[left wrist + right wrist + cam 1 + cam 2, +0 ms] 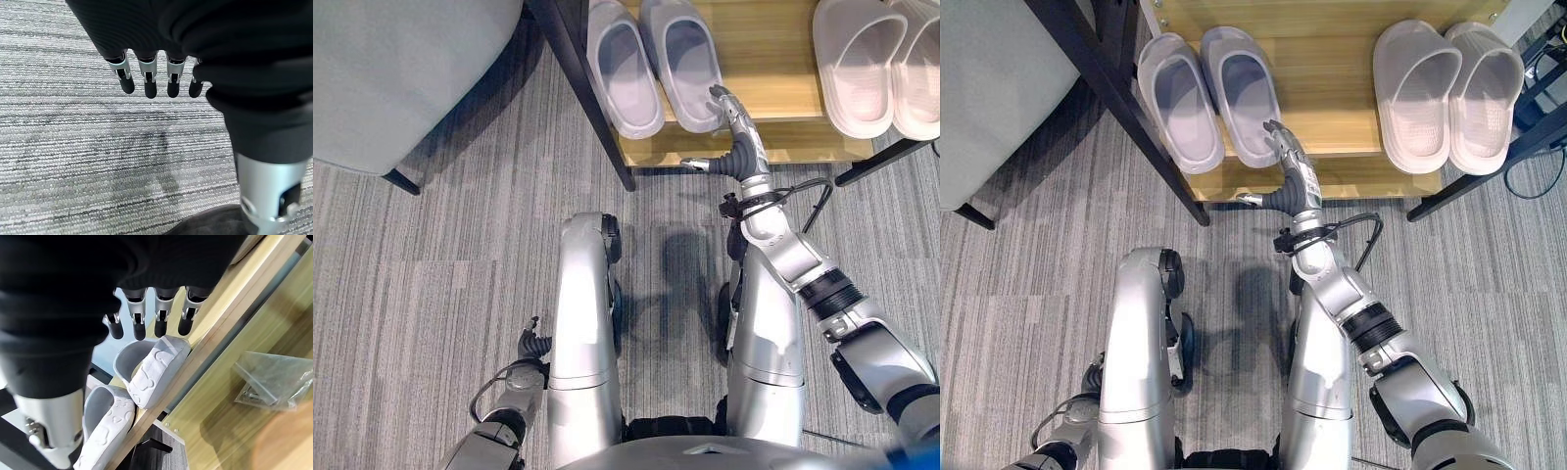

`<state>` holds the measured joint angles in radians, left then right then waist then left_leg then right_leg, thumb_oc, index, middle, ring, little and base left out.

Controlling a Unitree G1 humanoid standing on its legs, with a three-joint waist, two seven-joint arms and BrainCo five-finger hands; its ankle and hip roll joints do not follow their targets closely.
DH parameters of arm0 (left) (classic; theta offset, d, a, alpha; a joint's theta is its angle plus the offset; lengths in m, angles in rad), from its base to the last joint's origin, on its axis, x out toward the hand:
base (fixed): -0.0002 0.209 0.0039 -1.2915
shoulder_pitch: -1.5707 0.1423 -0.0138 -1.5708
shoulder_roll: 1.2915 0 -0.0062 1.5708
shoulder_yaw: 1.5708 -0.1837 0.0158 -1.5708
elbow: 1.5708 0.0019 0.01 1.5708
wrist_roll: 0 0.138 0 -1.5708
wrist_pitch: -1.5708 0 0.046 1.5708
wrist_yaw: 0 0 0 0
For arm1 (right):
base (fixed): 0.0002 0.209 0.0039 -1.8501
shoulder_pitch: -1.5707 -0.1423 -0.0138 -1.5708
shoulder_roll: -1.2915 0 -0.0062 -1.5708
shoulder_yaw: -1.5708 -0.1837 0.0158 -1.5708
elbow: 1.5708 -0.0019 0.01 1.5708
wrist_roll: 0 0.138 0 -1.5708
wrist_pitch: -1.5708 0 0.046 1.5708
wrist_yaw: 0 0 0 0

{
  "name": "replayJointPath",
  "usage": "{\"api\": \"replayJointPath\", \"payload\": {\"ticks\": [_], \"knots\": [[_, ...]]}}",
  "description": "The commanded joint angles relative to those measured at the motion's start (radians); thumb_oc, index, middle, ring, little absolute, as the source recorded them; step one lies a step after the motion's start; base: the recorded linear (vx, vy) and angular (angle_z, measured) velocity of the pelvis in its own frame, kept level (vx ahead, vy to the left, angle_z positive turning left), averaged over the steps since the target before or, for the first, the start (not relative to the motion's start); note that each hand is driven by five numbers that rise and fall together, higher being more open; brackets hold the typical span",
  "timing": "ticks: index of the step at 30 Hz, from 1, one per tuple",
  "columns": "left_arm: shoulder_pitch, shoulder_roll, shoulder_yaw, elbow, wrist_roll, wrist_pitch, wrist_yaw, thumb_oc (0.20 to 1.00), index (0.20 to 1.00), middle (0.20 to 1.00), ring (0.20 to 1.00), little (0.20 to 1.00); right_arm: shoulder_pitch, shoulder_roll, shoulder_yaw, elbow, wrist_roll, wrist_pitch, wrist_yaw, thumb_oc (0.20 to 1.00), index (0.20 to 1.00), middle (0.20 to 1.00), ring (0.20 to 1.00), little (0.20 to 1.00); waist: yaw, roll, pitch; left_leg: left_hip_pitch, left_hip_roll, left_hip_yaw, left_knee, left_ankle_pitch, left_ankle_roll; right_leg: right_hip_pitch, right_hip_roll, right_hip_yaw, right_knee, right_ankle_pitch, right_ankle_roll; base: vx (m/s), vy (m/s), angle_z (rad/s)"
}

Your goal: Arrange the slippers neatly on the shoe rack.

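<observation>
Two grey slippers lie side by side, toes away from me, on the left part of the wooden shoe rack. A pair of white slippers rests on the right part of the same shelf. My right hand reaches up to the shelf's front edge, open, its straight fingers at the heel of the right-hand grey slipper. The other grey slipper lies just beside it. My left hand hangs low at my left side over the carpet, fingers relaxed and holding nothing.
A black frame post slants down at the rack's left end. A grey upholstered seat stands further left. A clear plastic bag of small parts lies on another wooden shelf. Striped grey carpet covers the floor.
</observation>
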<state>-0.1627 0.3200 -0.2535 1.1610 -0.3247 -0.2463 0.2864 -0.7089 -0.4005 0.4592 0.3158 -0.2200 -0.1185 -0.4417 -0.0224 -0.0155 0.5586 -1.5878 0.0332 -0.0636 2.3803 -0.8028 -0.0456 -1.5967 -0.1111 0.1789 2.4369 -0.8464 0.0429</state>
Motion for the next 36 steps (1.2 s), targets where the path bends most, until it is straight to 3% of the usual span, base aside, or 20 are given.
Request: {"api": "replayJointPath", "payload": {"ticks": [1,15,20,25,30,33,36], "knots": [[0.05,-0.018,-0.018,0.004,0.02,-0.005,0.014,1.0,1.0,1.0,1.0,1.0,-0.015,-0.004,0.018,-0.157,-0.001,-0.061,0.014,1.0,1.0,1.0,1.0,1.0,0.052,0.001,-0.039,0.018,-0.046,-0.034,0.01,-0.027,0.059,0.063,0.036,0.137,0.014,0.222,-0.041,0.0,0.0,0.0],[0.051,-0.025,-0.016,0.002,0.018,0.003,0.021,1.0,1.0,1.0,1.0,1.0,0.004,0.056,0.066,-0.197,-0.003,-0.058,0.042,1.0,1.0,1.0,1.0,1.0,0.049,0.004,-0.039,0.018,-0.049,-0.028,0.001,-0.023,0.058,0.061,0.04,0.135,0.007,0.224,-0.042,0.0,0.0,0.0],[0.055,-0.031,-0.02,0.002,0.032,0.002,0.034,1.0,1.0,1.0,1.0,1.0,0.024,0.041,0.035,-0.238,-0.096,-0.06,-0.02,1.0,1.0,1.0,1.0,1.0,0.045,0.006,-0.039,0.018,-0.05,-0.028,0.004,-0.024,0.058,0.062,0.039,0.132,0.01,0.222,-0.04,0.0,0.0,0.0],[0.065,-0.033,-0.037,-0.008,0.041,-0.009,0.045,1.0,1.0,1.0,1.0,1.0,0.007,0.023,-0.053,-0.164,-0.174,-0.022,-0.167,1.0,1.0,1.0,1.0,1.0,0.044,0.016,-0.039,0.018,-0.05,-0.027,0.007,-0.024,0.059,0.062,0.038,0.13,0.015,0.217,-0.043,0.0,0.0,0.0],[0.062,-0.037,-0.028,0.013,0.05,0.0,0.052,1.0,1.0,1.0,1.0,1.0,-0.013,0.003,-0.133,-0.117,-0.162,-0.001,-0.252,1.0,1.0,1.0,1.0,1.0,0.043,0.022,-0.039,0.018,-0.051,-0.028,0.01,-0.021,0.057,0.063,0.036,0.13,0.018,0.217,-0.041,0.0,0.0,0.0],[0.064,-0.041,-0.018,0.019,0.058,0.002,0.049,1.0,1.0,1.0,1.0,1.0,0.01,-0.025,-0.188,-0.169,-0.162,-0.008,-0.271,1.0,1.0,1.0,1.0,1.0,0.041,0.022,-0.039,0.018,-0.052,-0.029,0.011,-0.02,0.056,0.065,0.037,0.13,0.018,0.218,-0.039,0.0,0.0,0.0],[0.07,-0.042,-0.002,0.021,0.078,0.005,0.039,1.0,1.0,1.0,1.0,1.0,0.072,-0.094,-0.232,-0.309,-0.181,-0.033,-0.229,1.0,1.0,1.0,1.0,1.0,0.035,0.013,-0.039,0.018,-0.052,-0.031,0.011,-0.018,0.053,0.066,0.036,0.129,0.018,0.221,-0.036,0.0,0.0,0.0]]}}
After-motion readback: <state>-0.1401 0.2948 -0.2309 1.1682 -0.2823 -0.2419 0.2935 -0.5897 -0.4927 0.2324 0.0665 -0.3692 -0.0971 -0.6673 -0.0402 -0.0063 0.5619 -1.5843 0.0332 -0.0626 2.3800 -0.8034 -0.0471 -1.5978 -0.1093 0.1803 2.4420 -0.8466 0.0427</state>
